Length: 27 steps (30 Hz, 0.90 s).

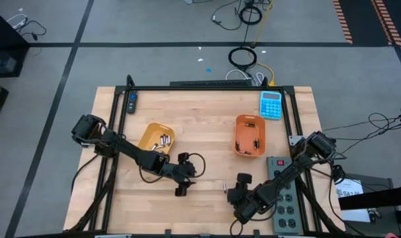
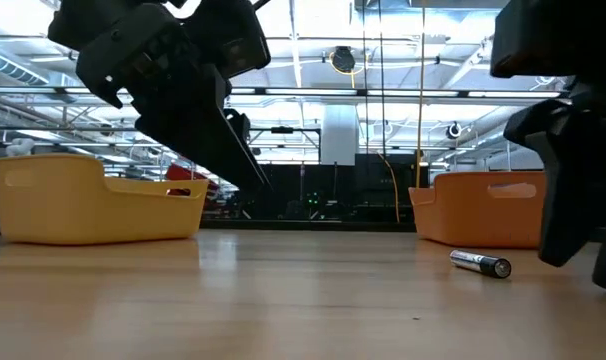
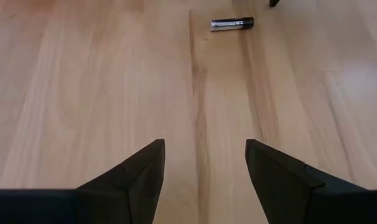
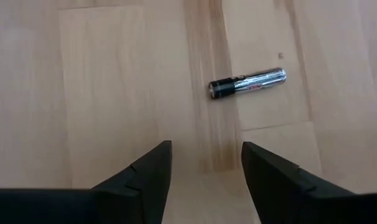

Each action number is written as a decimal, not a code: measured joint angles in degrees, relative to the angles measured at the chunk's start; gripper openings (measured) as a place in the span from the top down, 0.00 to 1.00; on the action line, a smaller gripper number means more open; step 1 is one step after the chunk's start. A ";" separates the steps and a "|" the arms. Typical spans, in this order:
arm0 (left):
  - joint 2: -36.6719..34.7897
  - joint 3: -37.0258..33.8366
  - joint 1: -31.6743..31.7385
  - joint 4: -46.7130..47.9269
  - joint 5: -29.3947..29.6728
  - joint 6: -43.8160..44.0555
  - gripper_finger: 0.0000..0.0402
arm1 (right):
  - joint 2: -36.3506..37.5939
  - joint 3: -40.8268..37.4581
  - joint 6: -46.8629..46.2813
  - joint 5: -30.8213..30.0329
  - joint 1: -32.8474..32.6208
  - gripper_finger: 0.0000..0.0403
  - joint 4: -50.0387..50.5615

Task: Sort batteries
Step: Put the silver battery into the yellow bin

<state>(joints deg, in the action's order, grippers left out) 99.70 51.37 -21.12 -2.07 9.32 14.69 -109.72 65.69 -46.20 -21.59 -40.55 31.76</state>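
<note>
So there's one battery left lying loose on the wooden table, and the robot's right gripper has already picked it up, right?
Not quite. One battery does lie loose on the wooden table, but the right gripper has not picked it up. The right wrist view shows its fingers open and empty, with the battery flat on the wood a little ahead of them. The left gripper is open and empty too.

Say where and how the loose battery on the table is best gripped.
Probably across the middle of its barrel, from straight above. The battery lies flat on bare table, nothing touching it, so fingers can drop either side of its long axis; gripped at the ends, the round cylinder might slip. The open right gripper sits closest; the left gripper is open too.
</note>
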 joint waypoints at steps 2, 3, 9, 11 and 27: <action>0.00 0.12 0.00 -0.02 -0.13 -0.15 0.42 | 0.12 0.04 0.55 1.56 0.75 0.52 0.57; 0.00 0.12 0.00 -0.02 -0.13 -0.25 0.42 | 0.12 0.04 0.94 2.30 1.16 0.51 0.85; 0.00 0.14 0.00 1.04 -0.13 -0.48 0.42 | 0.15 1.38 6.10 4.59 3.33 0.38 2.49; 0.00 0.14 0.00 1.52 -0.13 -0.47 0.42 | 0.01 2.61 8.46 4.09 4.12 0.34 3.83; 0.00 0.14 0.02 2.10 -1.84 -0.59 0.42 | 0.01 6.12 19.09 16.26 11.70 0.30 3.86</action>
<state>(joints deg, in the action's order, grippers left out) 99.70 51.51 -21.10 0.03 7.49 14.10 -109.71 71.81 -27.11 -5.34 -28.85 35.61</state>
